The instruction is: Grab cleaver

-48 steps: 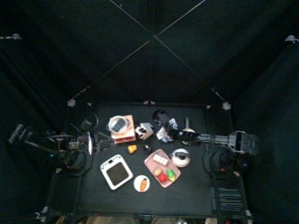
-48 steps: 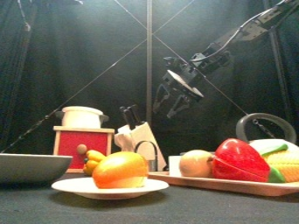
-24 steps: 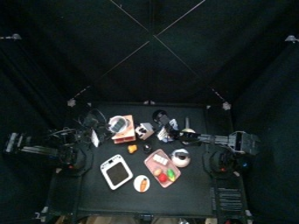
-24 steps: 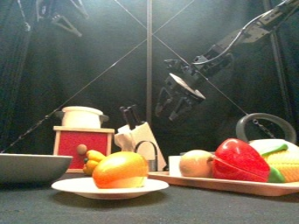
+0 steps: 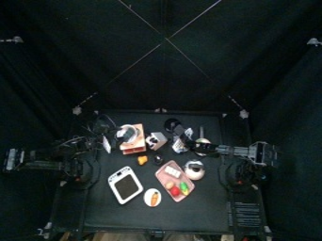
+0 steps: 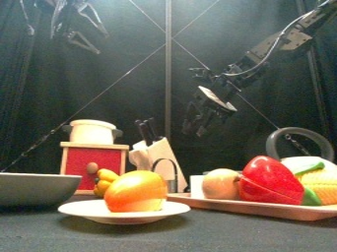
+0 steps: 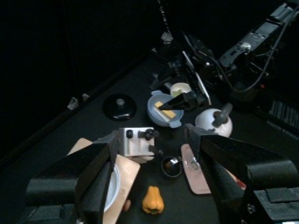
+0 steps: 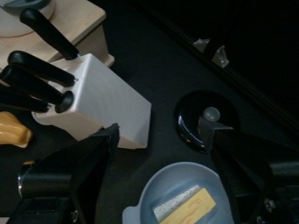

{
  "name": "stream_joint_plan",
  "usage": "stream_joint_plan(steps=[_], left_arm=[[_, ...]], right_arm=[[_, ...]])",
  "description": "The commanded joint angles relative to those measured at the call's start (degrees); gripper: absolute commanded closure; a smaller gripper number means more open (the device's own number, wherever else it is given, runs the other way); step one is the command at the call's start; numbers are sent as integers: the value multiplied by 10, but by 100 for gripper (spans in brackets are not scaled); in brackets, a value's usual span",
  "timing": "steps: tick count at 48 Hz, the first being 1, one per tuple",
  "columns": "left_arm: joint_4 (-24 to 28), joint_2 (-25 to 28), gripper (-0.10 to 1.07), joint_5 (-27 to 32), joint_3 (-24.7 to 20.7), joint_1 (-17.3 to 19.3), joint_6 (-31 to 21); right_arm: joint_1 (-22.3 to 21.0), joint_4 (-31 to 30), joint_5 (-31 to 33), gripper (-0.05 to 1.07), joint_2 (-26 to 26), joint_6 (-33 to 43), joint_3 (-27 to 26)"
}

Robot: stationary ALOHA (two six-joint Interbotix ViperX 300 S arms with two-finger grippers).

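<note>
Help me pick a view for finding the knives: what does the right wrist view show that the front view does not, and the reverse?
Only the right wrist view shows the black lid and the grey-blue bowl on the table. Only the front view shows the red front of the wooden box, the orange on a plate and the red pepper. Both show the white knife block with black handles.

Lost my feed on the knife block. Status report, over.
Both hands open, holding nothing. Right hand hovers beside knife block; black handles all seated. Left hand high, off to the side. Nothing in the way.
</note>
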Motion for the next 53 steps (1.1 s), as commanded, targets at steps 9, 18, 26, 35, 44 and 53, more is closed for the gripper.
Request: stream_joint_plan(steps=[9, 18, 26, 35, 44, 53], left_arm=[[-48, 4, 2, -56, 18, 27, 0], [-54, 24, 2, -155, 45, 52, 2], [-28, 47, 3, -218, 55, 70, 4], [-20, 86, 3, -162, 53, 83, 3], [-13, 112, 3, -67, 39, 73, -4], [-9, 170, 3, -69, 33, 56, -22]], right_arm=[[1, -3, 12, 1, -40, 6, 11], [-4, 0, 18, 1, -25, 2, 4], [-4, -5, 29, 1, -8, 0, -5], [-8, -4, 29, 1, 7, 7, -15], [-14, 6, 29, 1, 17, 8, -18], [-15, 13, 27, 1, 29, 8, -28]])
